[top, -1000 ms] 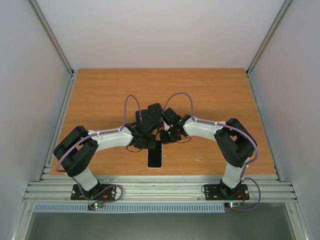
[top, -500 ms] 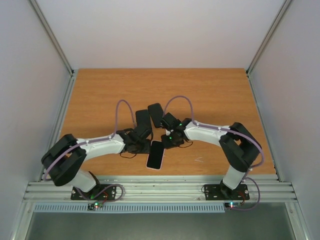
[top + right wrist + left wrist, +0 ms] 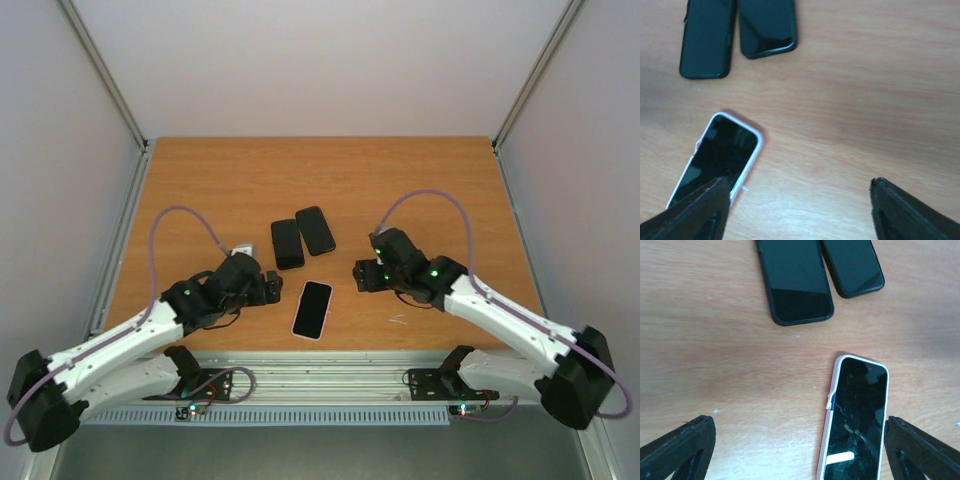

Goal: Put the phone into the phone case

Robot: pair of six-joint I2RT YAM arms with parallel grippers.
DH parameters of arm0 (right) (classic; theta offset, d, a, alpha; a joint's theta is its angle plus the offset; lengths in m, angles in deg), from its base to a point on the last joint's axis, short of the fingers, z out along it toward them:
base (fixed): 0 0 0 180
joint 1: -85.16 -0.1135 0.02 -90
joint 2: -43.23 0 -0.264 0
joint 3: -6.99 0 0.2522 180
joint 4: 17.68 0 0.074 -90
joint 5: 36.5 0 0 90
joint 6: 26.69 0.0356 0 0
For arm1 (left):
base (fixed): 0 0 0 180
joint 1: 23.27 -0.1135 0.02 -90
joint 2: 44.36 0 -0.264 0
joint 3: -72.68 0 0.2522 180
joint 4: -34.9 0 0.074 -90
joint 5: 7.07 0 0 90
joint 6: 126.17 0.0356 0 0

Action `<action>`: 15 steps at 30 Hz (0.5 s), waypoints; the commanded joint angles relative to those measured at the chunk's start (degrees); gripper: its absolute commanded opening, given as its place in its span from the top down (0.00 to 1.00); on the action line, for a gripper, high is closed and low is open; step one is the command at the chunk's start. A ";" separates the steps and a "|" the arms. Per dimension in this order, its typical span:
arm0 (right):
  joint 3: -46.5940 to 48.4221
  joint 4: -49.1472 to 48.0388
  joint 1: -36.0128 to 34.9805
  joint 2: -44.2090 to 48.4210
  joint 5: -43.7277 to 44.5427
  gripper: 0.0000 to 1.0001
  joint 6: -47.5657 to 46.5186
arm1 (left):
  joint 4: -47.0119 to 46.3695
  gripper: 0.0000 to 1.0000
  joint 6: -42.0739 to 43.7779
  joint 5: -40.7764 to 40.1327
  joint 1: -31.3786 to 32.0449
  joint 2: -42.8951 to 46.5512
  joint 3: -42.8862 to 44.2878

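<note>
Both claws stand splayed wide with nothing in them. The left gripper [image 3: 268, 290] hangs well above the wood just left of the phone [image 3: 313, 309], and the right gripper [image 3: 362, 275] sits off its upper right; neither touches it. The phone lies flat, screen up and slightly tilted, with a pale pink case [image 3: 827, 425] rimming its edges. Farther back on the table [image 3: 200, 180], a left dark handset [image 3: 287, 243] and a right dark handset [image 3: 315, 230] lie close side by side.
</note>
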 commanded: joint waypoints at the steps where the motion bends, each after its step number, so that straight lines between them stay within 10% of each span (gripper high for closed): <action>1: -2.49 3.40 0.54 9.89 11.22 0.19 0.51 | 8.46 0.02 0.17 -6.91 -0.41 8.11 -0.77; 4: -3.51 6.15 0.62 16.92 16.76 0.02 0.55 | 11.86 0.01 1.22 -10.06 -0.36 15.29 -1.02; 15: -9.80 7.75 0.70 36.55 26.97 0.02 1.92 | 16.58 0.01 5.40 -14.10 -0.42 36.35 -2.04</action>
